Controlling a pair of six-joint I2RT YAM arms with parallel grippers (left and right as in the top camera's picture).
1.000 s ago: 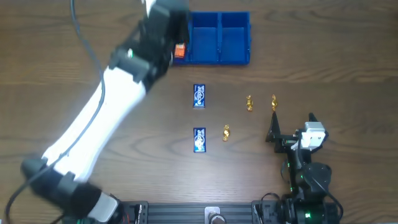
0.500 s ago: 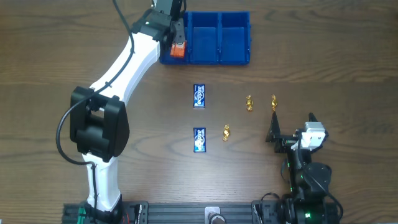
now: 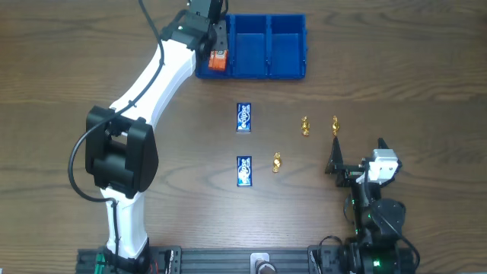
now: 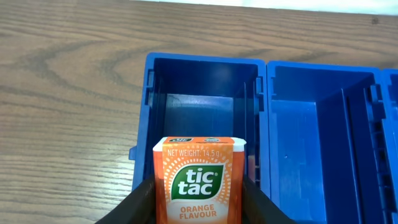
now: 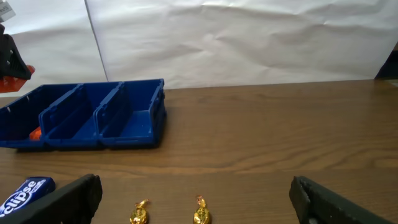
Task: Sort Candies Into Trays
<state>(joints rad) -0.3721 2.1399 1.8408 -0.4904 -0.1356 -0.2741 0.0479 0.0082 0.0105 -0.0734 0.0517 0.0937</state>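
Note:
My left gripper (image 3: 218, 52) is shut on an orange candy box (image 4: 200, 182), held upright just above the left end compartment of the blue tray (image 3: 268, 70). From the right wrist view the left gripper (image 5: 11, 61) hangs over that end, and a small orange item (image 5: 35, 133) lies inside the compartment. Two blue candy packets (image 3: 243, 118) (image 3: 243, 170) lie flat mid-table. Three gold wrapped candies (image 3: 305, 125) (image 3: 335, 123) (image 3: 277, 161) sit to their right. My right gripper (image 3: 358, 156) stands open near its base, fingers wide apart, nothing between them.
The blue tray (image 4: 267, 93) has three compartments side by side at the table's far edge; the middle and right ones look bare. A white sheet (image 5: 249, 37) hangs behind the table. Open wood surface (image 3: 396, 84) lies right of the tray.
The left arm has dropped and stretched out toward the tray, keeping the orange box over the left compartment. The right arm has not moved.

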